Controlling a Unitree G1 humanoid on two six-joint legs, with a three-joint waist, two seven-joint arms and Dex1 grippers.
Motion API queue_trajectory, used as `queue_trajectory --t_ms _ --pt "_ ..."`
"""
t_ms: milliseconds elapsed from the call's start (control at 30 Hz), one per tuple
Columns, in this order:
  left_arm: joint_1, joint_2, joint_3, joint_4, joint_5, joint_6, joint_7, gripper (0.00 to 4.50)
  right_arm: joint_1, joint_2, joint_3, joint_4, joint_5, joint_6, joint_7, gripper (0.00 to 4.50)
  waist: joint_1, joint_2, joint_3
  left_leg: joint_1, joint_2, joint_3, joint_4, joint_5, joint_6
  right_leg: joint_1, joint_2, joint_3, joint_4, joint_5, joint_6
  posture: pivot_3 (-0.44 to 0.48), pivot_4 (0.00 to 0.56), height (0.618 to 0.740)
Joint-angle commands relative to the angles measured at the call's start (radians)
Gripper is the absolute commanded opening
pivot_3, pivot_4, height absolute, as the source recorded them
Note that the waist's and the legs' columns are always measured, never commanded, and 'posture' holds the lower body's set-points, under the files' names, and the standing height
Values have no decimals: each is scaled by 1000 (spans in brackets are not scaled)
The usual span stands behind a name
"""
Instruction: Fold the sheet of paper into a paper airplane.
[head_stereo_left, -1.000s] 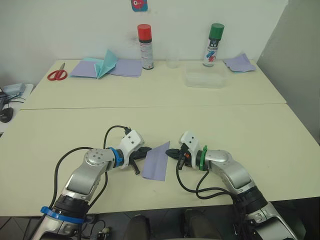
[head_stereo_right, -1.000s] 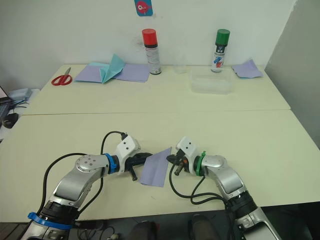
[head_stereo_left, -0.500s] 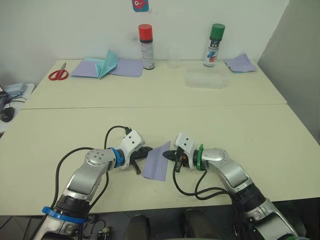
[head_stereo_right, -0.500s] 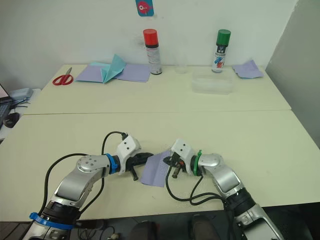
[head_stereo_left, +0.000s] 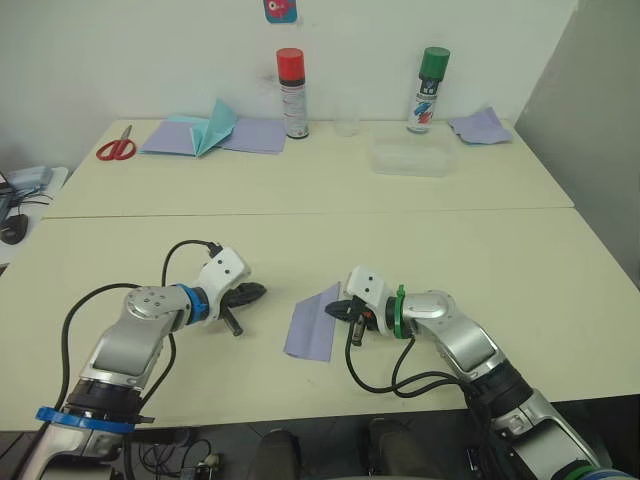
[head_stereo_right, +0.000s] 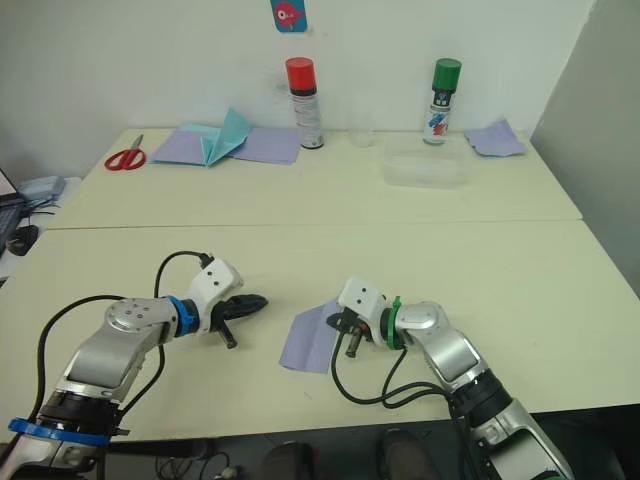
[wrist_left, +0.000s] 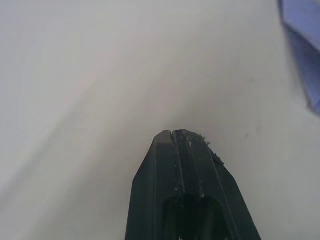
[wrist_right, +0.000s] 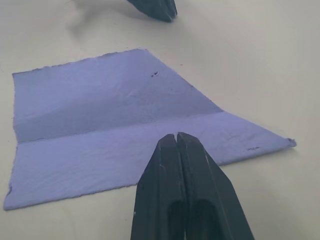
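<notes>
The right gripper (wrist_right: 178, 137) has its two black fingers pressed together with nothing between them, tips resting at the right edge of the sheet of paper (head_stereo_left: 311, 322) — a creased lavender piece lying flat near the front of the table (head_stereo_left: 500, 260). The left gripper (head_stereo_left: 250, 292), fingers likewise closed and empty, sits low over the table well to the left of that sheet, clear of it.
</notes>
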Motion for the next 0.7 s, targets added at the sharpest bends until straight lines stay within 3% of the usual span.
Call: queue_trajectory --t_ms 33,433,700 --pt "-53 -22 45 -69 -76 44 -24 21 5 -6 12 47 -26 19 -2 0 1 -3 2 0 0 0 0 0 0 0 0 0 0 0 0 0 150 740" --pt "-144 -89 -52 -115 -118 115 -79 21 1 -2 9 52 -28 10 -7 0 -1 -4 3 0 0 0 0 0 0 0 1 0 0 0 0 0 150 740" --pt "-69 -62 -174 -123 -43 51 -137 21 8 -7 1 38 -25 14 -11 0 -1 -4 4 0 0 0 0 0 0 0 1 0 0 0 0 0 150 740"
